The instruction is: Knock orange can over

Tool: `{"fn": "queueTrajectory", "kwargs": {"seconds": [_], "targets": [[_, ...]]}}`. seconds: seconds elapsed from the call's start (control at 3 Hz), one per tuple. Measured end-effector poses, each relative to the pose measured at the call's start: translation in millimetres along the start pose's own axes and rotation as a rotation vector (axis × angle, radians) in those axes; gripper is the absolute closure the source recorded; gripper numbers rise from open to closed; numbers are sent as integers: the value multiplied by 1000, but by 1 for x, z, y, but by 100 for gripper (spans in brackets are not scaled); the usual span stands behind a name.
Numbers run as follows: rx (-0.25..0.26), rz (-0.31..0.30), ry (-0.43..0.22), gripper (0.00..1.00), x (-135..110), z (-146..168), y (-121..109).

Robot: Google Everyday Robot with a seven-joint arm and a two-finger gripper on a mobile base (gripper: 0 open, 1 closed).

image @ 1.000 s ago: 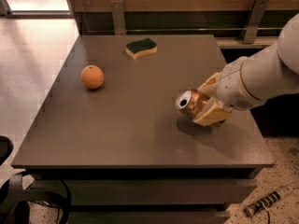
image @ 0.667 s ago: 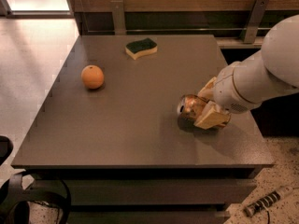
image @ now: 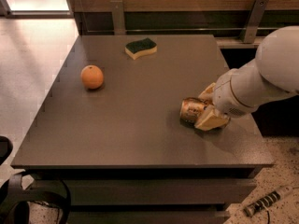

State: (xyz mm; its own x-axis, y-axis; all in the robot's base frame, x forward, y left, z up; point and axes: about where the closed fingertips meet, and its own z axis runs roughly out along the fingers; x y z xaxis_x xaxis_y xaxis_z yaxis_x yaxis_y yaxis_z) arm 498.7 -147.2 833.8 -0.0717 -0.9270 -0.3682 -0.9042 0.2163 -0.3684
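The fingers [image: 211, 121] of the gripper [image: 201, 110] stand one on each side of the orange can [image: 190, 110] and appear to pinch it; one tan finger shows behind the can, the other in front of it; contact at both pads is judged, not plainly seen.

Position of the can: on the dark table [image: 140, 139], in its right half, some way in from the front right corner; the can lies on its side, one end facing left; it is well apart from the orange fruit [image: 92, 76] at the left and from the sponge [image: 140, 47] at the far side.

Step in hand (judgement): the can is already down; what is left is release and withdrawal.

Procedure for a clean finish:
- spread the fingers fully before moving the arm; a partial release may drag the can;
- lift the gripper straight up, then draw it back to the right; do not sweep sideways across the can;
- expect a round can on its side to roll; the front edge is the nearest hazard.

Markings: no brand, label text or other writing can be read on the can; the surface shows as metallic orange-gold with darker patches only.
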Motion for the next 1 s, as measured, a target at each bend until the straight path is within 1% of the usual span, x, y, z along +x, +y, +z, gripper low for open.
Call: {"fn": "queueTrajectory", "kwargs": {"seconds": [0.33,0.67,1.0], "targets": [[1,-2,0,62,-1,-1,0],[3,-5,0,33,-2,-2,1],[5,-6,1,9,-3,-3,1]]}}
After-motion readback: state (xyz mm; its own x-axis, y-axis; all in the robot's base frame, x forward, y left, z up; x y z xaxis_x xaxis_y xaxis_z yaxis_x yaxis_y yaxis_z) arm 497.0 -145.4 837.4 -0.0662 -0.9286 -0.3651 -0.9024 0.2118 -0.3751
